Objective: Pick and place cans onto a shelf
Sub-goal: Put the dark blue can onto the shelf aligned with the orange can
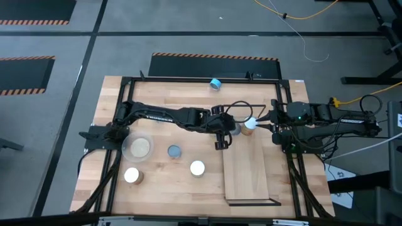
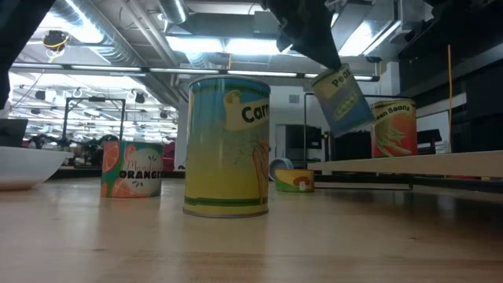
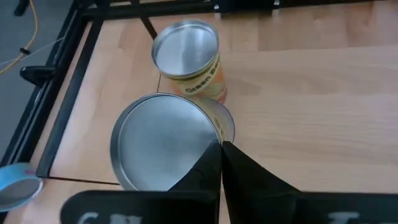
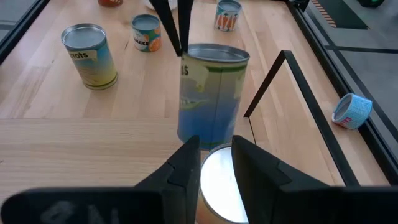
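**Spotter:** Carrots can (image 2: 226, 145) sits closest to you, upright on the bench (image 2: 236, 251), just off the shelf (image 1: 251, 176) on the left arm's side.

**Checker:** And your left tool (image 3: 219, 144)?

**Spotter:** It is pinched tight on the rim of the peas can (image 2: 343, 102). You have that can hanging tilted over the shelf's far end, clear of the board.

**Checker:** What is on the shelf itself?

**Spotter:** Only the green beans can (image 2: 393, 130). It stands upright at the far end, just beside the peas can.

**Checker:** Your right tool (image 4: 216, 146)?

**Spotter:** It is at the same end of the shelf, fingers narrowly parted. From its wrist view they frame the green beans can's shiny top, and you grip nothing with them.
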Controlling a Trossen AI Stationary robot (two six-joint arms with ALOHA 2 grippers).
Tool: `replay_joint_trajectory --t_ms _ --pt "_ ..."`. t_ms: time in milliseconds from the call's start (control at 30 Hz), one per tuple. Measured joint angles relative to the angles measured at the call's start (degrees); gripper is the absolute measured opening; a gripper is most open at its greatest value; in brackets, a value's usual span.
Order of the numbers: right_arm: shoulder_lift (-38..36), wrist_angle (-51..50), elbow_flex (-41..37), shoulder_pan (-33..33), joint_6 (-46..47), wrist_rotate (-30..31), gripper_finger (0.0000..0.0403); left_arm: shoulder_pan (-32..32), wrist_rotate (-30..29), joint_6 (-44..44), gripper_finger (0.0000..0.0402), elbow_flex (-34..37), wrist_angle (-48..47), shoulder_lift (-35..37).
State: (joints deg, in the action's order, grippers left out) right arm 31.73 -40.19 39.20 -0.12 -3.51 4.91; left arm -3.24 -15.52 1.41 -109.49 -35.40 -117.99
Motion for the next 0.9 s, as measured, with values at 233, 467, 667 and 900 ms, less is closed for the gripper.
replay_joint_trajectory --t_ms 233,467,667,900 --pt "0.02 -0.02 0.00 0.00 0.00 0.00 0.0097 0.00 -0.01 1.49 0.0000 2.29 1.06 0.04" --pt "0.02 -0.01 0.00 -0.02 0.00 0.00 0.0097 0.02 -0.01 1.55 0.0000 3.13 2.17 0.04" --pt "0.02 0.00 0.00 -0.01 0.00 0.00 0.0097 -0.03 -0.01 1.64 0.0000 3.15 1.80 0.04" --pt "-0.01 -0.02 0.00 0.00 0.01 0.00 0.0097 -0.03 0.06 2.73 0.0000 3.13 1.51 -0.44"
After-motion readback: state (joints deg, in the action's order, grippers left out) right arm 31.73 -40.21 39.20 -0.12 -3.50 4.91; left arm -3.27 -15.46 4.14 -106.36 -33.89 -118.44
